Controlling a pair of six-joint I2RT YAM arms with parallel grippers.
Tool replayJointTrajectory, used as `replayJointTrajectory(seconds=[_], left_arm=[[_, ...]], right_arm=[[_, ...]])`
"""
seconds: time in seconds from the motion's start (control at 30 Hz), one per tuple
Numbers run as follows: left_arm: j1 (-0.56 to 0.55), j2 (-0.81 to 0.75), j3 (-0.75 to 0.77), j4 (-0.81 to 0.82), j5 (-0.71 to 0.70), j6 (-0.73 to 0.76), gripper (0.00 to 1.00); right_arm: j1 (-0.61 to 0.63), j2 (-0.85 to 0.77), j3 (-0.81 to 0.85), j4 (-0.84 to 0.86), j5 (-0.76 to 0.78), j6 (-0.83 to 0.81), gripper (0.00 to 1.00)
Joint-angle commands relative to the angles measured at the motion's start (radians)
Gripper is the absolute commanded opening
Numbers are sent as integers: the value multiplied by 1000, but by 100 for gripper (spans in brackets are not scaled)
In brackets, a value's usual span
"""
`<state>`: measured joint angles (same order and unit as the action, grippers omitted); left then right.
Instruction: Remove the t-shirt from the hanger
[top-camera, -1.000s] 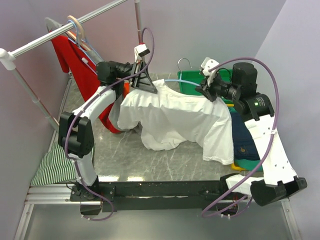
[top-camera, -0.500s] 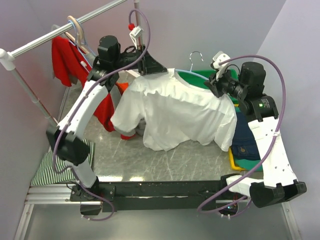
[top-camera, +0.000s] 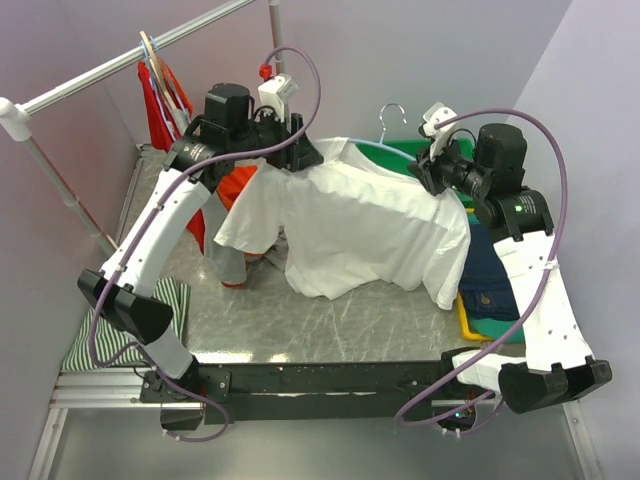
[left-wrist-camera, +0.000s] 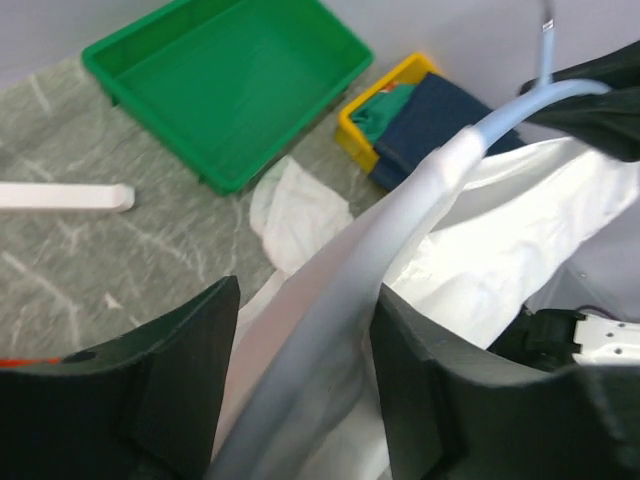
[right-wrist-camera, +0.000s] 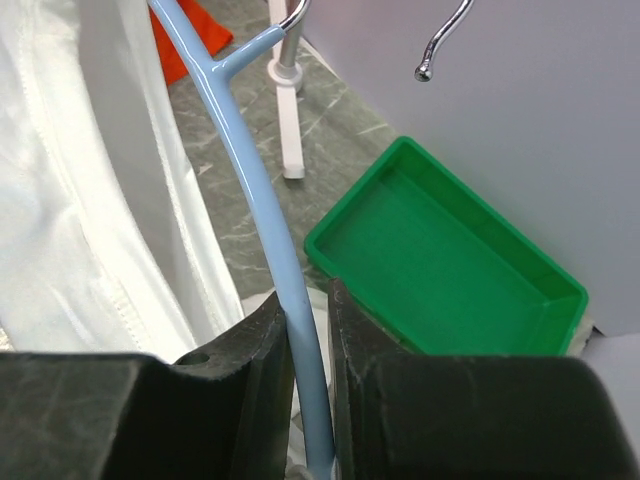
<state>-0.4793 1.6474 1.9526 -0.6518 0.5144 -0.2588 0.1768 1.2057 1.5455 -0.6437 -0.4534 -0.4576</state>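
A white t-shirt (top-camera: 360, 225) hangs on a light blue hanger (right-wrist-camera: 262, 200) held up over the table, its metal hook (top-camera: 390, 110) pointing up. My right gripper (top-camera: 422, 172) is shut on the hanger's bare right arm, pinched between the fingers (right-wrist-camera: 305, 300). At the shirt's left shoulder is my left gripper (top-camera: 303, 158). Its jaws (left-wrist-camera: 305, 300) stand open, and the shirt-covered hanger arm (left-wrist-camera: 340, 280) runs loosely between them. The fabric brushes the right finger (left-wrist-camera: 420, 380).
A green bin (right-wrist-camera: 450, 260) sits at the back right behind the shirt. A yellow tray (top-camera: 470, 322) holds dark blue clothes. A red garment (top-camera: 160, 90) hangs on the metal rail (top-camera: 120, 62) at the left. An orange garment (top-camera: 240, 185) hangs beside the shirt. A striped cloth (top-camera: 110, 330) lies front left.
The hanger and shirt have stayed up off the table. The left jaws, earlier shut on the shirt's shoulder, have spread apart. The red garment has swung along the rail.
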Motion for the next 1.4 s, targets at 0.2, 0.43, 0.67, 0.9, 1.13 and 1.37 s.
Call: replayJointTrajectory(seconds=[0.2, 0.43, 0.67, 0.9, 1.13, 1.37], left_arm=[[44, -52, 60, -95, -137, 17, 71], [113, -138, 46, 17, -102, -56, 94], [146, -129, 57, 47, -90, -99, 99], [157, -81, 81, 87, -24, -94, 94], [157, -77, 31, 89, 35, -65, 60], [159, -69, 2, 144, 44, -85, 6]], right_arm=[[-33, -90, 114, 165, 160, 7, 0], [-33, -132, 67, 254, 188, -24, 0], [-33, -182, 82, 199, 81, -70, 0], [-33, -204, 127, 124, 41, -99, 0], [-33, -216, 104, 165, 88, -90, 0], [-33, -205, 117, 154, 79, -90, 0]])
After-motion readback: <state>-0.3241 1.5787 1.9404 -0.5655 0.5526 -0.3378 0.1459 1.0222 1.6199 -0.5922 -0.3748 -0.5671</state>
